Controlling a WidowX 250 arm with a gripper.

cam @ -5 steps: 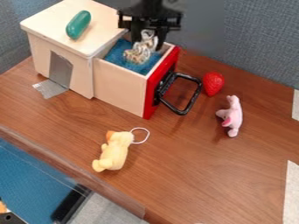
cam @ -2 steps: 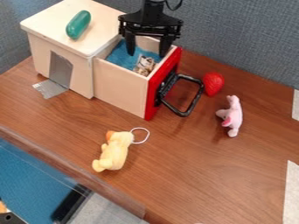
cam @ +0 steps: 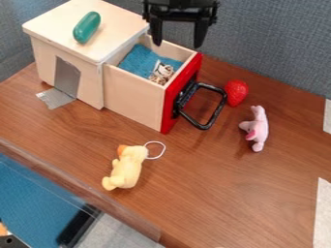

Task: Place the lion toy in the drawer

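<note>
There is one drawer (cam: pixel 132 94), pulled out from one wooden box (cam: pixel 116 30), and there is one lion toy (cam: pixel 161 71). This toy lies inside the drawer, on the blue lining (cam: pixel 137 62), in the corner where the near side wall meets the red front (cam: pixel 181 92). Its long axis seems to go roughly from top to bottom in the view; which end is the head, I cannot tell. The one gripper (cam: pixel 178 45) hangs above the far side of the drawer, with its jaws wide apart and its tips pointing down.

Two more animal toys are on the table (cam: pixel 200 193): one yellow duck toy (cam: pixel 127 168), in front of the drawer and lower in the view, and one pink toy (cam: pixel 257 131), to the right of the drawer. One red strawberry (cam: pixel 236 92) is also to its right, just beside the black handle (cam: pixel 215 114). One green object (cam: pixel 86 27) lies on the box top, left of the drawer.
</note>
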